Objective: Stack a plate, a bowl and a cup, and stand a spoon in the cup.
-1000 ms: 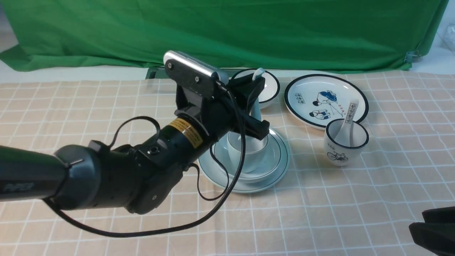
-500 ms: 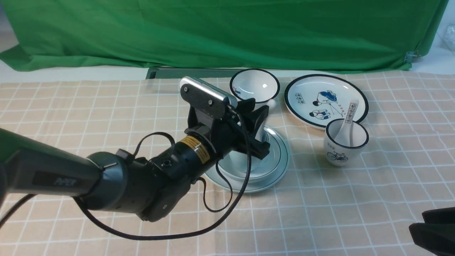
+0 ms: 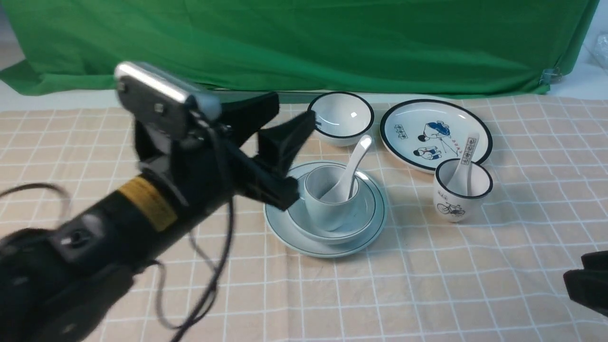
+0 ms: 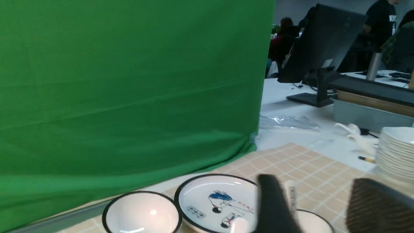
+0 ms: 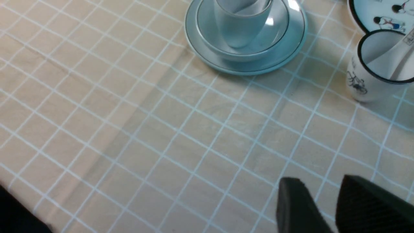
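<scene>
The pale blue-grey plate (image 3: pixel 325 246) lies mid-table with the shallow bowl (image 3: pixel 368 216) on it and the plain cup (image 3: pixel 327 209) in the bowl. The plain white spoon (image 3: pixel 354 159) stands in the cup, handle leaning to the back right. My left gripper (image 3: pixel 294 107) is open and empty, raised to the left of the stack, blurred. My right gripper (image 3: pixel 586 287) is low at the front right, empty, jaws a little apart (image 5: pixel 323 194). The right wrist view shows the plate (image 5: pixel 292 48), bowl (image 5: pixel 283 27) and cup (image 5: pixel 241 29).
A black-rimmed white bowl (image 3: pixel 341 116), a cartoon plate (image 3: pixel 434 133) and a bicycle cup (image 3: pixel 460 192) holding a printed spoon (image 3: pixel 468 156) stand behind and right of the stack. Green cloth hangs at the back. A pile of white plates (image 4: pixel 396 152) stands beyond the table.
My left gripper lowered the spoon into the cup, let go of it, and drew back to the left and up. The spoon now stands free in the cup.
</scene>
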Robot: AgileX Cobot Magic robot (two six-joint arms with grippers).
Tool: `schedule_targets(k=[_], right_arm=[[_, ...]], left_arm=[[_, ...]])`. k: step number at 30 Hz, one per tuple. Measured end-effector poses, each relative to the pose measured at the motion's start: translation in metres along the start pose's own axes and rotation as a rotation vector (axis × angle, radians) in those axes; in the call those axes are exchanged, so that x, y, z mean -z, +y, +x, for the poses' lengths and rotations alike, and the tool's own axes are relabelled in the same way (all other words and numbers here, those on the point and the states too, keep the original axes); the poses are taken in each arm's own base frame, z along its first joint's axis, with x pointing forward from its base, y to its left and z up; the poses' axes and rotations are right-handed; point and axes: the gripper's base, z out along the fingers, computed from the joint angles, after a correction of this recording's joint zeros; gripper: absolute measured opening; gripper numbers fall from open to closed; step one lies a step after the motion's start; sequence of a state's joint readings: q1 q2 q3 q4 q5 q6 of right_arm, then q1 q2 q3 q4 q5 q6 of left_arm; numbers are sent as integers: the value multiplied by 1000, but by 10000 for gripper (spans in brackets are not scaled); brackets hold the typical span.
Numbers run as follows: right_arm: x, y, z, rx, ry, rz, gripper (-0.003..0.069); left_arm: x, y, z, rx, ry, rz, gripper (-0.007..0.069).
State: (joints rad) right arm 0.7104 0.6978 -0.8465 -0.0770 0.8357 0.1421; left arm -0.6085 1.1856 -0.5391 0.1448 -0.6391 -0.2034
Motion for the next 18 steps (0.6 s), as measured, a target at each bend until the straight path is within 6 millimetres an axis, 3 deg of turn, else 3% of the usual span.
schedule_targets(k=[2, 3, 4, 5, 6, 8, 13, 18], right_arm=[[2, 0, 1, -1, 25, 4, 167], [2, 0, 2, -1, 28, 4, 167], [1, -1, 5, -9, 61, 9, 113], [1, -1, 6, -16, 67, 10, 107], [-1, -1, 9, -35, 92, 14, 59], [-3, -1, 12, -60, 106, 18, 29], [-3, -1, 12, -127, 111, 22, 24], [-3, -1, 12, -132, 112, 22, 31]], left_arm=[[33, -4, -19, -4, 32, -12, 118], [37, -4, -20, -4, 36, -14, 96], [63, -5, -29, -12, 51, -34, 44], [66, -5, -30, -13, 52, -36, 35], [93, -6, -36, -26, 47, -55, 14], [116, -7, -38, -46, 22, -65, 6], [154, -9, -30, -80, -34, -78, 6], [164, -7, -18, -80, -7, -92, 6]])
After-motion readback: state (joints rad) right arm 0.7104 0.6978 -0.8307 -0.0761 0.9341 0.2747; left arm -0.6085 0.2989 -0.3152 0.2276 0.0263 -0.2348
